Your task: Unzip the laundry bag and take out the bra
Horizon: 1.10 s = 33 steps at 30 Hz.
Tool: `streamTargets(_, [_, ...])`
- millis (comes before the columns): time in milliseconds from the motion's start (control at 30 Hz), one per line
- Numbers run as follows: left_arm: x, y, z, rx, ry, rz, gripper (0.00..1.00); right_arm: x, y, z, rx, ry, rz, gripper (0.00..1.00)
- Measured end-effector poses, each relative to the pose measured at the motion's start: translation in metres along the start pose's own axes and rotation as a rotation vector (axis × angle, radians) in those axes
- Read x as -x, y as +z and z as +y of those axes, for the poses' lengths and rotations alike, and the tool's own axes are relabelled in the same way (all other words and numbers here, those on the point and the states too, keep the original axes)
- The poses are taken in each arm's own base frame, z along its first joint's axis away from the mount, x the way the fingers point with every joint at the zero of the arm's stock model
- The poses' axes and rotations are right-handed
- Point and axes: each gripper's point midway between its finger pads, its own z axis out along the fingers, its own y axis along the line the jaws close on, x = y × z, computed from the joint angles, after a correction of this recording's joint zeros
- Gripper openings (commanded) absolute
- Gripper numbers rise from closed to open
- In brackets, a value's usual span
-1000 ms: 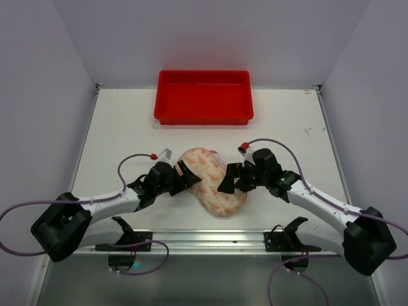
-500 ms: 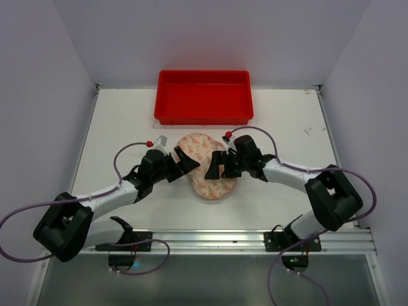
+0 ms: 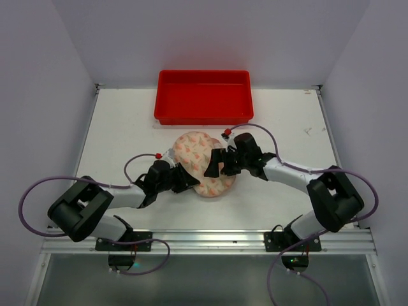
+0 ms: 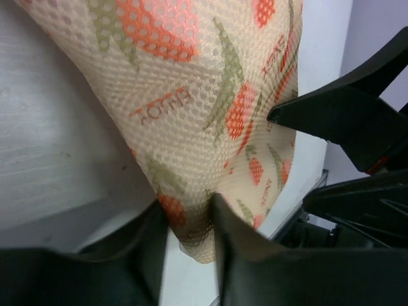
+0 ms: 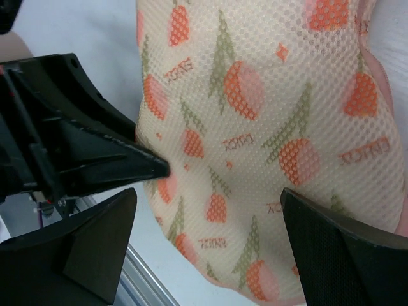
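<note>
The laundry bag (image 3: 199,153) is a cream mesh pouch with red-orange prints, lying mid-table between both arms. My left gripper (image 3: 189,182) pinches a fold of the bag's near-left edge; in the left wrist view the mesh (image 4: 204,95) is squeezed between the two dark fingers (image 4: 255,268). My right gripper (image 3: 217,167) hovers over the bag's right side, open, its fingers (image 5: 344,255) spread wide with the mesh (image 5: 255,127) between them but not gripped. Pink trim (image 5: 382,64) runs along the bag's far edge. The bra is hidden.
A red rectangular tray (image 3: 203,118) stands at the back of the white table (image 3: 121,127). The two grippers are very close together over the bag: the left gripper's finger (image 5: 83,140) shows in the right wrist view. A metal rail (image 3: 204,239) runs along the near edge.
The bag slid away from the near edge toward the tray. My left gripper went from wide open to pinched on the bag's edge. My right gripper followed the bag, still open.
</note>
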Motion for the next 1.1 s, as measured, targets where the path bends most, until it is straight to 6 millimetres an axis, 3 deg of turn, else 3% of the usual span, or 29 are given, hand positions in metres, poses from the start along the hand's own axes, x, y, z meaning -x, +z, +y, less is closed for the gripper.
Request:
streamTargets(67, [0.000,0.001,-0.005,-0.018,-0.002,-0.004,0.09,0.004,-0.010,0.006,0.009,-0.015,-0.030,0.96])
streamTargets(167, [-0.002,0.003,-0.016,-0.049,0.012,-0.006,0.01,0.011,-0.037,0.018,0.025,-0.046,-0.113,0.96])
streamTargets(267, [-0.004,0.005,-0.031,-0.075,0.017,-0.006,0.00,0.014,-0.066,0.029,0.035,-0.079,-0.199,0.95])
streamTargets(400, [-0.003,0.008,-0.052,-0.104,-0.019,-0.016,0.00,0.002,-0.088,0.043,0.056,-0.130,-0.260,0.81])
streamTargets(500, [0.001,0.010,-0.064,-0.117,-0.075,-0.030,0.00,-0.016,-0.088,0.052,0.068,-0.159,-0.246,0.65])
streamTargets(600, [0.007,0.012,-0.073,-0.107,-0.134,-0.049,0.00,-0.040,-0.083,0.060,0.073,-0.200,-0.204,0.59])
streamTargets(700, [0.012,0.014,-0.083,-0.095,-0.186,-0.064,0.00,-0.051,-0.075,0.063,0.057,-0.229,-0.180,0.54])
streamTargets(933, [0.021,0.009,-0.092,-0.049,-0.287,-0.086,0.00,-0.065,-0.048,0.041,-0.089,-0.261,-0.148,0.56])
streamTargets(1100, [0.025,0.002,-0.094,-0.022,-0.323,-0.105,0.00,-0.054,-0.041,0.024,-0.188,-0.272,-0.199,0.57])
